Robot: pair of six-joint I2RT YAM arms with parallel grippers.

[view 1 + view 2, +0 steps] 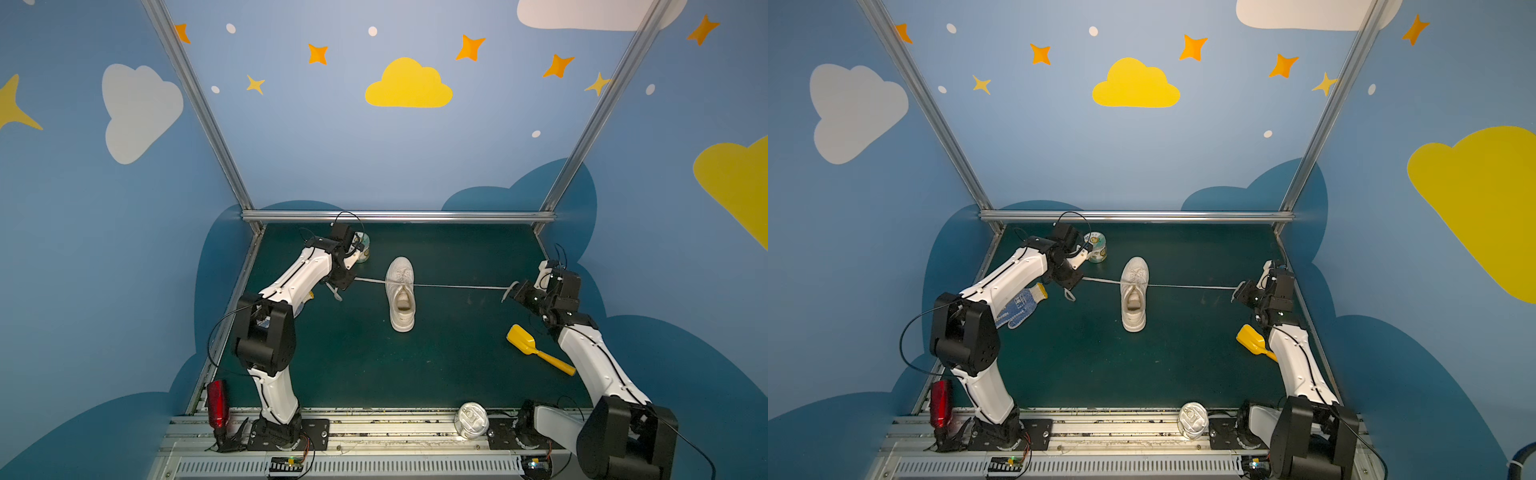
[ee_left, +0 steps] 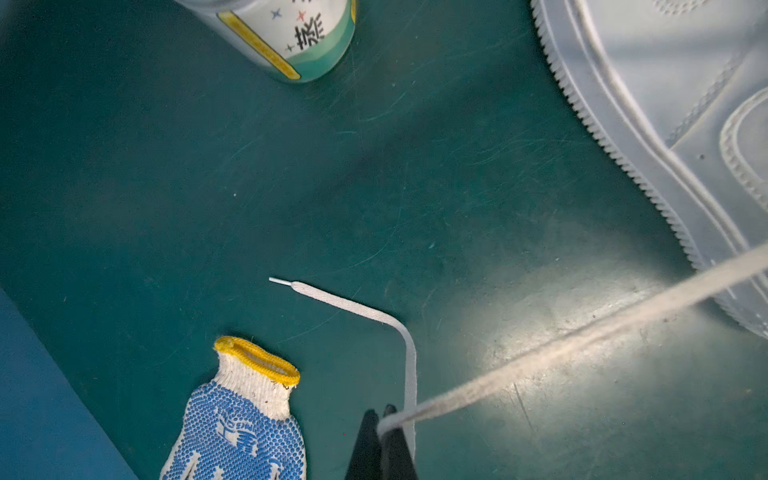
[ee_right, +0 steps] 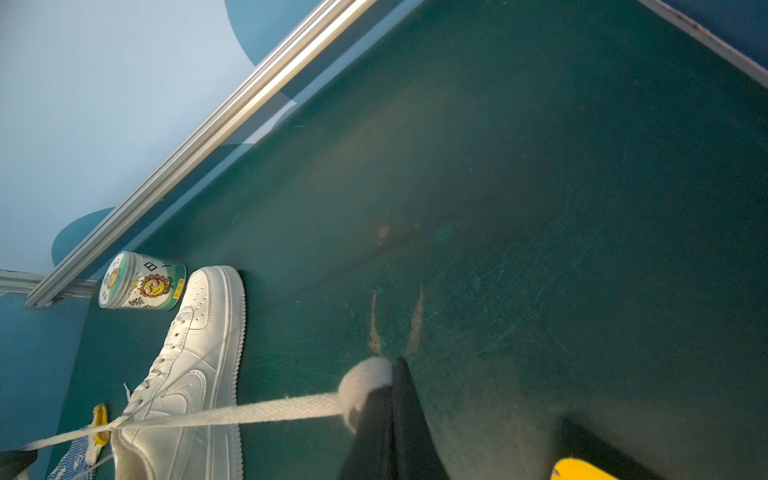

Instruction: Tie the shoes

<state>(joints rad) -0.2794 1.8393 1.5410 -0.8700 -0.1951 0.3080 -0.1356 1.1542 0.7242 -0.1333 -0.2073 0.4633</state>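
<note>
The white low-top shoe [image 1: 401, 296] [image 1: 1134, 296] stands mid-mat with its toe toward the back wall. Its laces cross at the tongue and stretch taut to both sides. My left gripper [image 1: 351, 279] [image 2: 384, 415] is shut on the left lace [image 1: 370, 281] [image 2: 582, 332], whose loose end [image 2: 353, 305] lies on the mat. To the right, my right gripper [image 1: 513, 291] [image 3: 392, 370] is shut on the right lace [image 1: 461, 286] [image 3: 249, 415], with the lace bunched at its tips. The shoe's side [image 2: 685, 124] [image 3: 195, 357] shows in both wrist views.
A printed can [image 1: 363, 249] [image 2: 291, 37] stands behind my left gripper. A blue-dotted glove [image 1: 1021, 307] [image 2: 245, 415] lies under the left arm. A yellow scoop [image 1: 536, 349] lies by the right arm. A red bottle [image 1: 217, 403] and a silver can [image 1: 471, 419] sit at the front rail.
</note>
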